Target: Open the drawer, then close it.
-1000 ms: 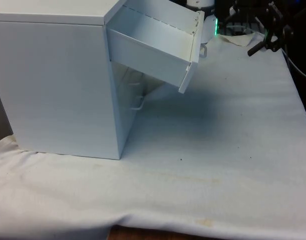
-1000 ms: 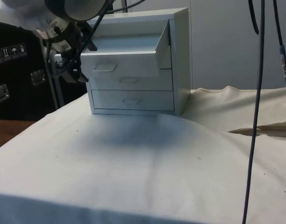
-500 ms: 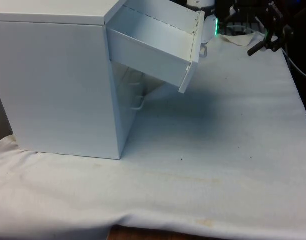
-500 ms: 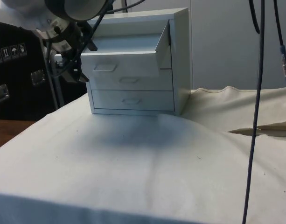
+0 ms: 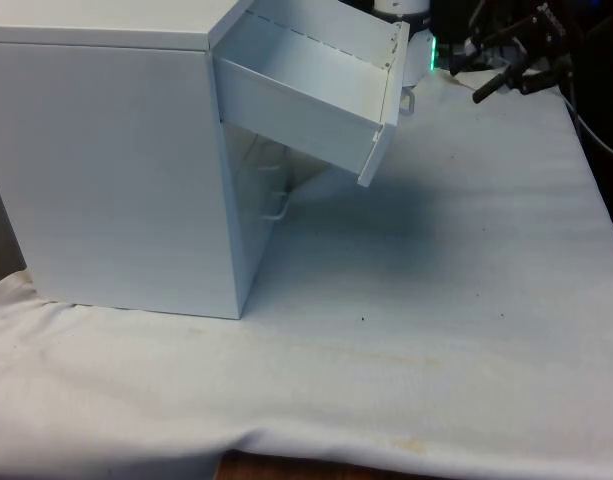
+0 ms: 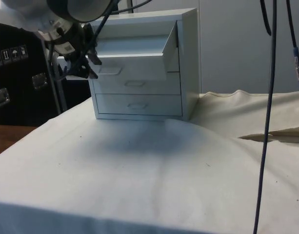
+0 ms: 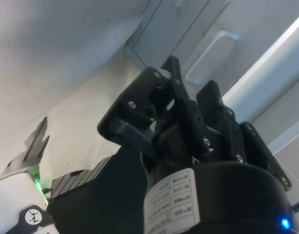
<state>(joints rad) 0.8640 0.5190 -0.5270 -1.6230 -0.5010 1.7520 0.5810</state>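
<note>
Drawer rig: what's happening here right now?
The top drawer of the white chest of drawers is pulled out and tilts downward. The gripper is beside the drawer's front, not holding its handle. The two lower drawers are shut. So: opened, not yet closed.

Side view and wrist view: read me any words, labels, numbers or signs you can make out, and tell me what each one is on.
White label on the hand: printed lines, too small to read.
White stickers on the dark cabinet: small handling pictograms, too blurred to name.
Chest of drawers: no text or marking.
</note>
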